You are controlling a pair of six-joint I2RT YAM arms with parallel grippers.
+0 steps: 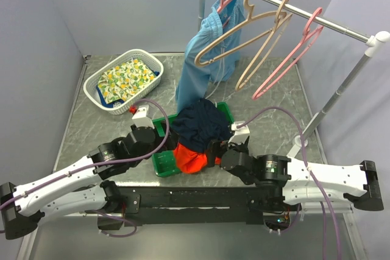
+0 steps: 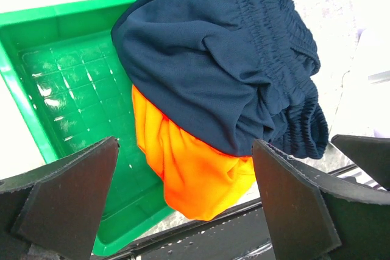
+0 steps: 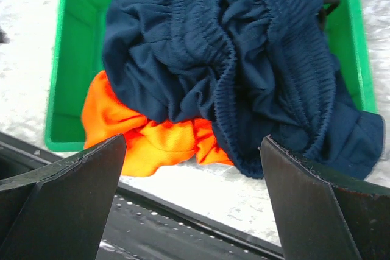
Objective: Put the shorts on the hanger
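**Both pincers wide and empty, the shorts yet to be lifted**

The dark navy-blue soft fabric shorts point(image 1: 200, 123) lie heaped in the green plastic tray point(image 1: 163, 164) at the middle of the tabletop's near edge, on top of a bright orange garment point(image 1: 192, 158). The beige slim plastic hanger point(image 1: 222, 40) hangs well apart, on the white metal rail point(image 1: 341, 25) over the far right corner. The left pincer point(image 2: 183, 211) and right pincer point(image 3: 195, 205) flank the heap. Best, I judge, to take the gathered elastic waistband point(image 3: 225, 108) at two spread points (it shows plainly in both wrist views). Pinch navy cloth only, leaving the orange piece in the tray, then lift until the legs hang free.
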